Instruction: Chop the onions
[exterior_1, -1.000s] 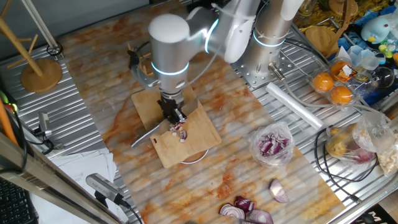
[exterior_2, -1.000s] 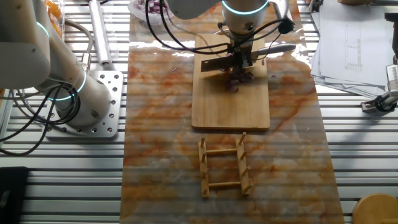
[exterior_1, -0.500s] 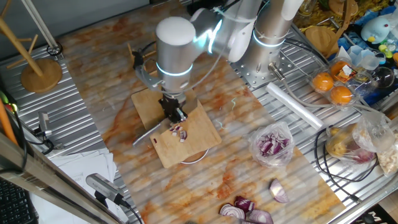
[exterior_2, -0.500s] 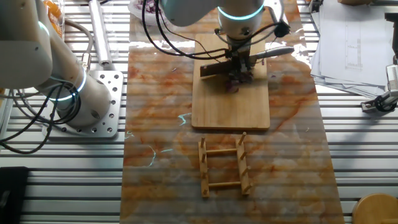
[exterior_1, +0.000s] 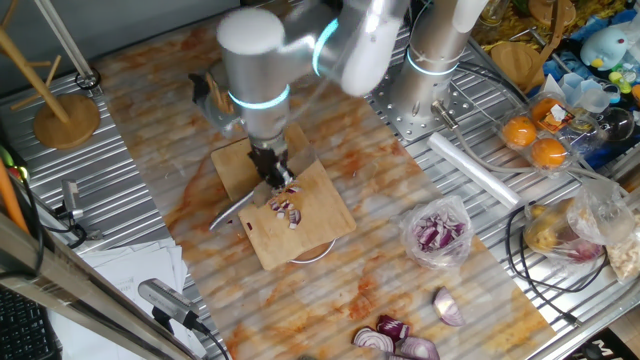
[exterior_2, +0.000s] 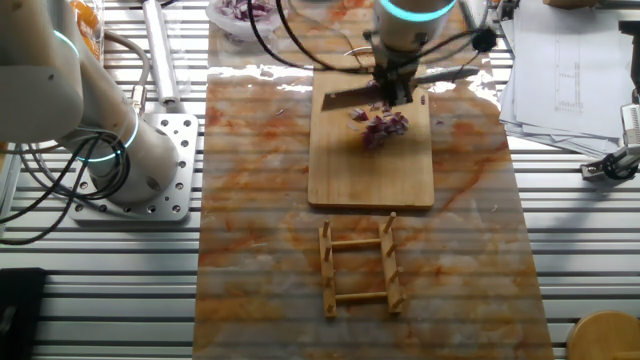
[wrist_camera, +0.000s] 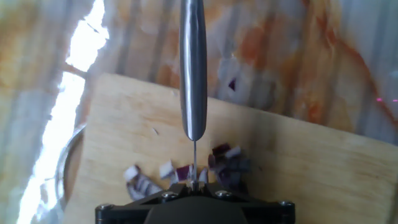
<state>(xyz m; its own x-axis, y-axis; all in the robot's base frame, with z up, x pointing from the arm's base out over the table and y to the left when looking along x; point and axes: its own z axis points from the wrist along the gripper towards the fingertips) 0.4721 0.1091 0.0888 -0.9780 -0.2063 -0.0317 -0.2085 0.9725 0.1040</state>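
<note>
Over the cutting board (exterior_2: 370, 160), I hold the gripper (exterior_2: 398, 92) clamped on the knife (exterior_2: 352, 96), mid-chop; next, I judge, comes lowering it squarely onto the onions (exterior_2: 378, 124) heaped mid-board.

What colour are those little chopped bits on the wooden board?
The onion pieces are purple with pale white, clearest in the other fixed view.

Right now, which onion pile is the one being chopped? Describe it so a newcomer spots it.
Find the wooden cutting board mid-table, under the arm. The onions are the small diced purple-white heap on it, beside the knife in the gripper. Unlike the bagged chopped onion and the large onion halves, they lie loose on wood.
</note>
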